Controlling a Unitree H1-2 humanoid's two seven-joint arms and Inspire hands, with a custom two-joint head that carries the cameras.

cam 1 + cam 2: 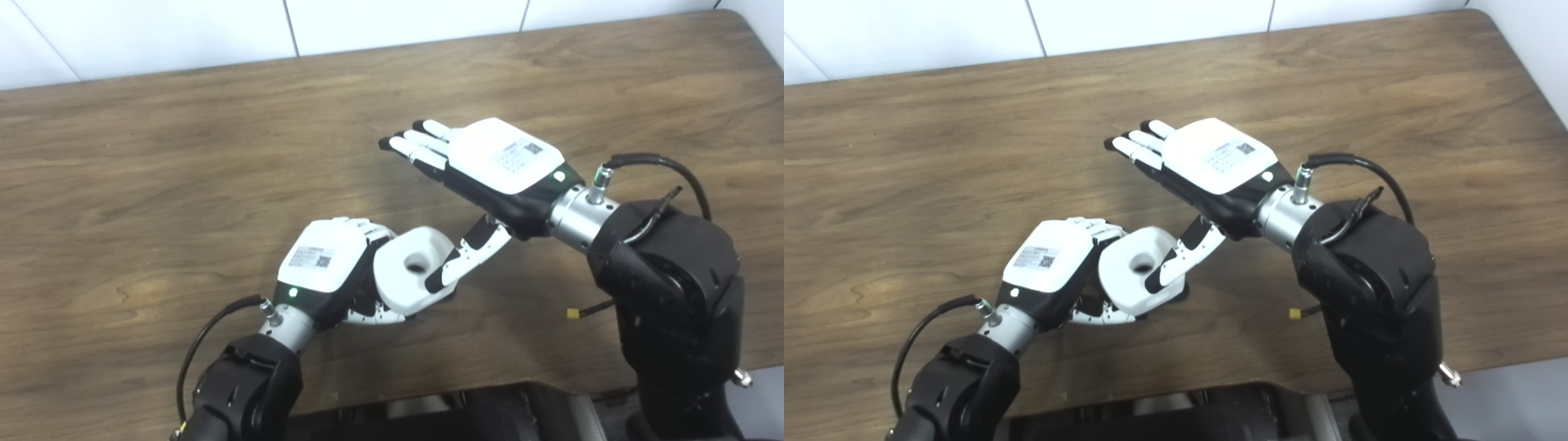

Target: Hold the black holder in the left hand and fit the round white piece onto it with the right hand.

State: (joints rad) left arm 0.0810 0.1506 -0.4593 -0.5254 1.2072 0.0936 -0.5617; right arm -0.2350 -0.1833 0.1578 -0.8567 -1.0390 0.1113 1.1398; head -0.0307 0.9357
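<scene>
1. the round white piece [411, 266] is found low at the centre of the wooden table [184, 153], at about 7 o'clock from the right hand [490, 165] and just at 2 o'clock from the left hand [324, 257].
2. the left hand is seen curled against the near-left side of the piece; whether the piece itself or something beneath it is gripped cannot be told.
3. the black holder is not clearly seen; only a dark sliver shows under the piece's right edge, and it cannot be confirmed as the holder.
4. the right hand is held wide, fingers [422, 147] stretched flat toward 10 o'clock, nothing held. its thumb [468, 254] is laid down across the piece's right rim, touching it.
5. the piece is judged rigid moulded plastic: smooth, matte-to-satin, rounded edges, a dished top with a dark central bore. it is judged light, and somewhat slippery under smooth fingertips.
6. hold is best taken on the outer rim at opposite sides, with the bore left clear for seating.
7. the table surface is a brown wood-grain laminate, flat and low in sheen.
8. fitting is judged near or at seating; full engagement cannot be verified.
</scene>
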